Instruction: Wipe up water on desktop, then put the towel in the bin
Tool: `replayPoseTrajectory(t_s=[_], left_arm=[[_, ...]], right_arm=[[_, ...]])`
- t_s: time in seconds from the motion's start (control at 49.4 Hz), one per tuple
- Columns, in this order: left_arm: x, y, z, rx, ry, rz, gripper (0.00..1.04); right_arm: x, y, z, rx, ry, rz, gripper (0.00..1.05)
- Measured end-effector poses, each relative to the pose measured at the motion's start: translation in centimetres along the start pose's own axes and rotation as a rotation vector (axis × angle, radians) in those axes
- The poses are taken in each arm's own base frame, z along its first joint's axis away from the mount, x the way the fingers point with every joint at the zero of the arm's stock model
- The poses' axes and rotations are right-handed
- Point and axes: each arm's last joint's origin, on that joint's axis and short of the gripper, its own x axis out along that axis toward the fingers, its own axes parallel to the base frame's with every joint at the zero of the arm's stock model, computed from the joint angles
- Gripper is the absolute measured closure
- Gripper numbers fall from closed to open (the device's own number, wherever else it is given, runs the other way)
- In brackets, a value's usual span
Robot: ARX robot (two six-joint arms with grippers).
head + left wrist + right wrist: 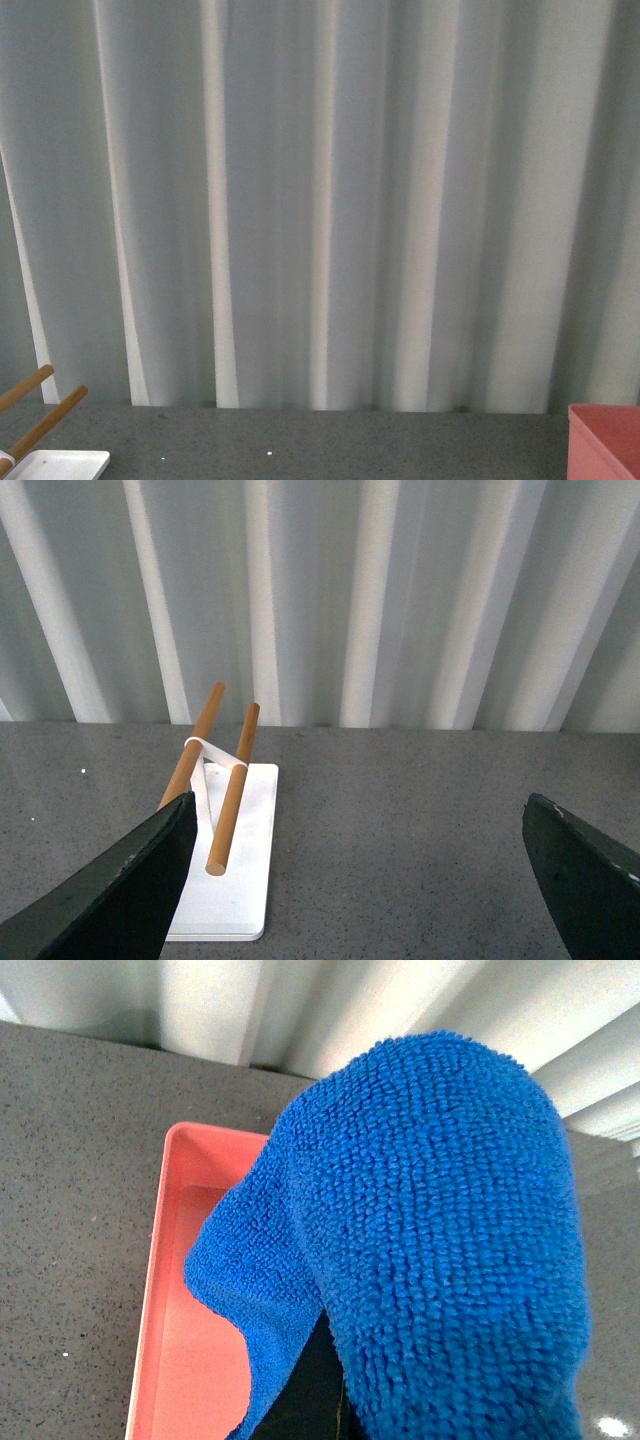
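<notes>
Towel (430, 1230), clamped by my right hand (318, 1392), hangs above the bin (185, 1360) (pink); left hand (358, 825) gapes over the surface (400, 860).

The towel (440, 1220) is bright blue. The bin (190, 1360) is pink. The desktop (70, 1160) is dark grey with tiny specks.
</notes>
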Motion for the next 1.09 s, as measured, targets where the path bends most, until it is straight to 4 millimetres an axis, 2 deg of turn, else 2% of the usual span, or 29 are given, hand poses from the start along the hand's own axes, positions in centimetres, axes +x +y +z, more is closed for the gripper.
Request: replayPoseTrajectory(t_s=[0.203,0.648,0.972,1.094], left_arm=[[0.0,0.0,0.0,0.0,0.0,0.0,0.07],[0.0,0.0,0.0,0.0,0.0,0.0,0.07],[0.0,0.0,0.0,0.0,0.0,0.0,0.07],[0.0,0.0,0.0,0.0,0.0,0.0,0.07]], right_arm=[[2.2,-0.4,-1.7,0.082,0.138,0.001,0.99],[3.1,-0.9,-3.0,0.117,0.223,-0.013,0.99],[3.1,-1.0,-3.0,0.116,0.225,-0.019,0.52],[3.1,-1.0,-3.0,0.116,0.225,-0.02,0.27]])
